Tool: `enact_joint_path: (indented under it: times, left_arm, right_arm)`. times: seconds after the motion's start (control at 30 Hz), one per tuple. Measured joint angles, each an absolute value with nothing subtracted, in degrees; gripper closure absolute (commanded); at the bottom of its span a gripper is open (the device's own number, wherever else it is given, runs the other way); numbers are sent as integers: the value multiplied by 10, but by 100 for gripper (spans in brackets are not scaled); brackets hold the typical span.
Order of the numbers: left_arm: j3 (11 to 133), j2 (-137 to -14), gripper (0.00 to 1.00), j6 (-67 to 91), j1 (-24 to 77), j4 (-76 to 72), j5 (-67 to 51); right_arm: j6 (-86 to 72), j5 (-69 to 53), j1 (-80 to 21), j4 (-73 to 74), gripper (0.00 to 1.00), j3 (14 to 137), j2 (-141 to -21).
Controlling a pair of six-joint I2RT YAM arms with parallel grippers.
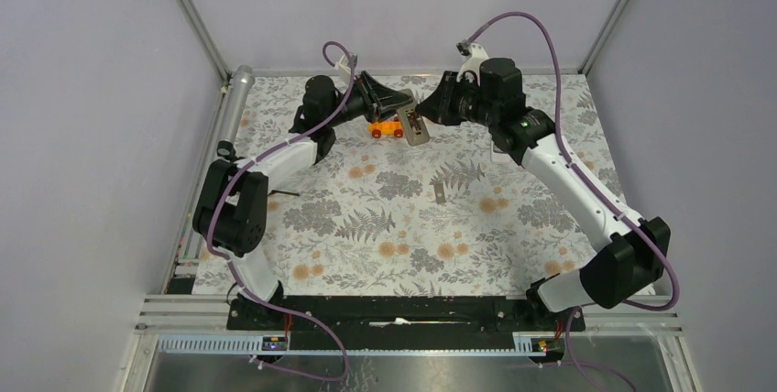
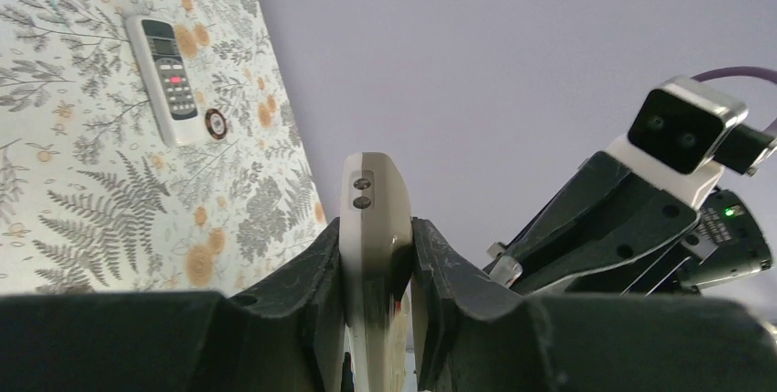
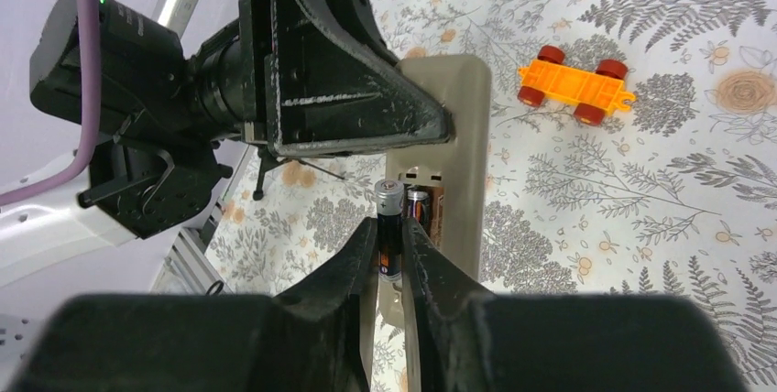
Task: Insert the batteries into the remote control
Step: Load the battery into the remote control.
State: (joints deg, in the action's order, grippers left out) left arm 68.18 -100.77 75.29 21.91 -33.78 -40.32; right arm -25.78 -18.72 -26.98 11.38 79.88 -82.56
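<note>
Our left hand [image 2: 377, 247] is clamped on the remote control [image 2: 371, 192], raised above the table [image 1: 385, 227]. Our right hand [image 3: 390, 250] pinches one battery [image 3: 388, 204] at the open compartment. A second battery [image 3: 421, 209] appears already seated, so one remains to load.

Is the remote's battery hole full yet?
Half full: one battery lies in the remote control; the right gripper pinches the second battery beside it.
</note>
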Motion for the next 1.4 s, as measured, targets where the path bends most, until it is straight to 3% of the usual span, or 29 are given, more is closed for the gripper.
enact_joint_path:
  times: [0.63,1.4]
  left_arm:
    - [687,-1009,100,757,223,-329,-407]
    - [694,-1009,100,770,223,-333,-407]
  right_arm:
    - [-155,-116,-308,123,76,828,-849]
    - [-131,-132,-308,147,73,833,-866]
